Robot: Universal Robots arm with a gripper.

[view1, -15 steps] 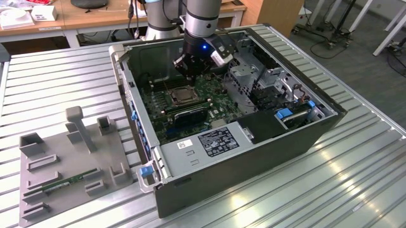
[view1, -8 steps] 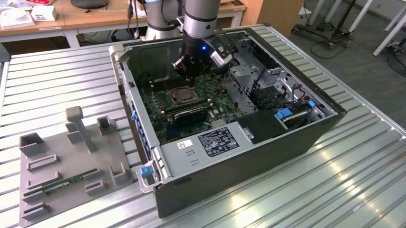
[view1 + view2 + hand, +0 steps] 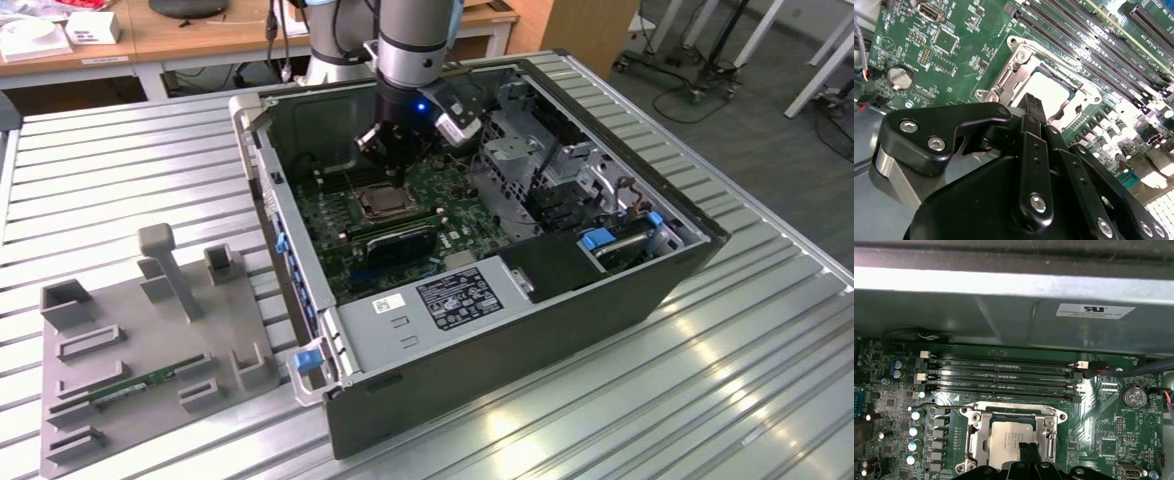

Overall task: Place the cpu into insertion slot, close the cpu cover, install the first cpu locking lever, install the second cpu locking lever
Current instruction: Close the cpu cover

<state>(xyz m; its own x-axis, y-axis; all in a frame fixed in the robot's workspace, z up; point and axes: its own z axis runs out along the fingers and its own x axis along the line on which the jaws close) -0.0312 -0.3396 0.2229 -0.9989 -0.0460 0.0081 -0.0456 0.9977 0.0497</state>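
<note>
**Bare metal, green laminate, matt black**

The cpu (image 3: 1004, 442) has a dull, satin silvery-tan metal top. The cpu cover (image 3: 976, 432) framing it is brighter bare metal, smooth and glinting. The motherboard (image 3: 1104, 430) is glossy green laminate, and its memory slots (image 3: 1004, 375) are black plastic. The gripper (image 3: 1033, 102) is matt black (bright screw heads aside). The computer case (image 3: 534, 340) looks like dark matt sheet metal and stands on a ribbed, shiny metal table (image 3: 134, 170). At the case's eight o'clock in the exterior view lies a matt grey plastic tray (image 3: 120, 330).
</note>
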